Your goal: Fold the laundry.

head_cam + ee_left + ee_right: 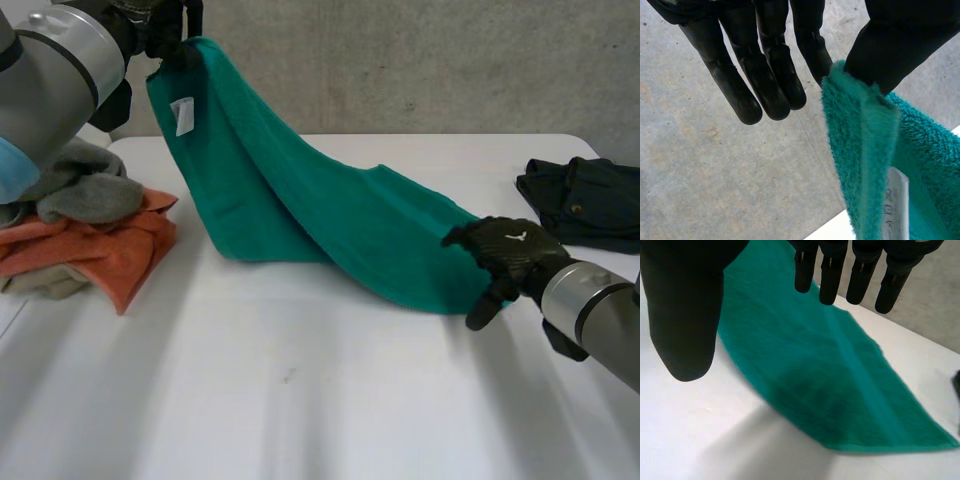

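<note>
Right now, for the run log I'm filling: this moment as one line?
left hand: pinching green towel upper end, raised | right hand: open at towel's low end | low end: on table

The green towel [300, 215] is fuzzy terry cloth, the table [300, 400] smooth matt.

The towel [300, 210] sloped from the left hand [165, 30], which pinched its corner above the tabletop's [300, 400] far left, down to the right hand [510, 255]. A clothes pile [90, 230] lay left of it, a garment [585, 200] far right.

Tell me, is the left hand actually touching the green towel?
Touching. The left wrist view shows the left hand pinching a corner of the green towel between thumb and finger.
</note>
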Controlling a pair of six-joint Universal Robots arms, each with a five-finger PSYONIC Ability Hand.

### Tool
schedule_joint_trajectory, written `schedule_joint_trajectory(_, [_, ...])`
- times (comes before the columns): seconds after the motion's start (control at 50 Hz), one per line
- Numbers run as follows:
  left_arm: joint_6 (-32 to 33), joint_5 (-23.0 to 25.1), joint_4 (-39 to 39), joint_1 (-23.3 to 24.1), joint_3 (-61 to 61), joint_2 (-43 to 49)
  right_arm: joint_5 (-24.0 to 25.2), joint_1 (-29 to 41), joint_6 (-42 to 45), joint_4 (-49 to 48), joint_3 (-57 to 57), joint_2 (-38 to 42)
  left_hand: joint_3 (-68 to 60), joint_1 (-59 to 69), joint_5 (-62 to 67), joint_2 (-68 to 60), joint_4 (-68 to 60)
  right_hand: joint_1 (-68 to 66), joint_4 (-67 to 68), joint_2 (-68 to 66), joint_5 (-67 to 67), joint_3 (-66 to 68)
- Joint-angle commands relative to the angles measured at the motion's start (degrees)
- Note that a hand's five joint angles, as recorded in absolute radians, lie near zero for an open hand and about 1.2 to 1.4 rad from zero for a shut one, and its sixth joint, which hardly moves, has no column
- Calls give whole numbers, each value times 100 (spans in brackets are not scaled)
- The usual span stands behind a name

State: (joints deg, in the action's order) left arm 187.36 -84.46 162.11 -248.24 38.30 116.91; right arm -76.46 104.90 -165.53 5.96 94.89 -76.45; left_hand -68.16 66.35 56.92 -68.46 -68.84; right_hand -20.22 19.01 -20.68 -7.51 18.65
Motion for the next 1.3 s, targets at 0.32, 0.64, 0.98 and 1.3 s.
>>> schedule_joint_trajectory(0.32, [-438,-9,-48,303,-314,-441,-378,-172,426,-1132,-260,1615,-1184,1365,1308,-1154,-1116,-1197,1319,-1152,-1469,1354])
schedule_joint_trajectory(0.64, [-455,-88,-92,321,-227,-441,-124,-145,170,-1080,-691,2029,-1184,1365,1308,-1154,-1116,-5978,6099,-5932,-6249,6135])
schedule_joint_trajectory(0.98, [-394,-62,-92,145,-516,-160,1598,697,1385,1980,680,183,-1184,1365,1308,-1154,-1116,-5978,6099,-5932,-6249,6135])
schedule_joint_trajectory(1.3, [-219,96,-697,118,-368,-791,228,601,99,1004,-1665,595,-1184,1365,1308,-1154,-1116,1022,-901,1068,751,-865])
